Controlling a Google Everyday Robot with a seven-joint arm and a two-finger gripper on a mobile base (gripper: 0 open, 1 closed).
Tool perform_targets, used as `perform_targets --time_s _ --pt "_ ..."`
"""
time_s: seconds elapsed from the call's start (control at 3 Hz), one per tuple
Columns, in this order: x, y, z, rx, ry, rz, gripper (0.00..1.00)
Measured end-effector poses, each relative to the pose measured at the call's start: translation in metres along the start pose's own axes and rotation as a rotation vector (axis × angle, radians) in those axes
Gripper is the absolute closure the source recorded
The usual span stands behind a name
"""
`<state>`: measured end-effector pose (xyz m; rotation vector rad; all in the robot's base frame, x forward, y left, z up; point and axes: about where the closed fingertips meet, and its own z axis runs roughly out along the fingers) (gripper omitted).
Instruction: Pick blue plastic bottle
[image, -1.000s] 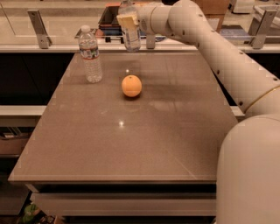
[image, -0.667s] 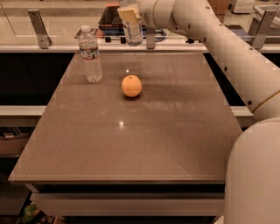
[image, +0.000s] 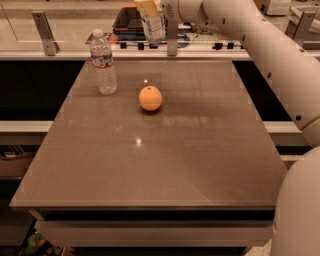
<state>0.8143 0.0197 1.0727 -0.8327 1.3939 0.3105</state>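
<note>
Up high, jaws round bottle (image: 152, 22)

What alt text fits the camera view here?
The gripper holds the blue plastic bottle in its jaws above the far edge of the table. A clear bottle and an orange sit on it.

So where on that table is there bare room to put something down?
The whole near half of the table is bare, and so is the right side beyond the orange. The far left is tighter: the clear ribbed bottle stands there, the orange beside it. The gripper holds the blue plastic bottle up over the far edge.
</note>
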Motion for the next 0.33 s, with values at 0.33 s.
perform_targets --time_s 0.33 --pt "-0.0007 0.0002 -0.0002 0.000 -0.001 -0.002 1.00"
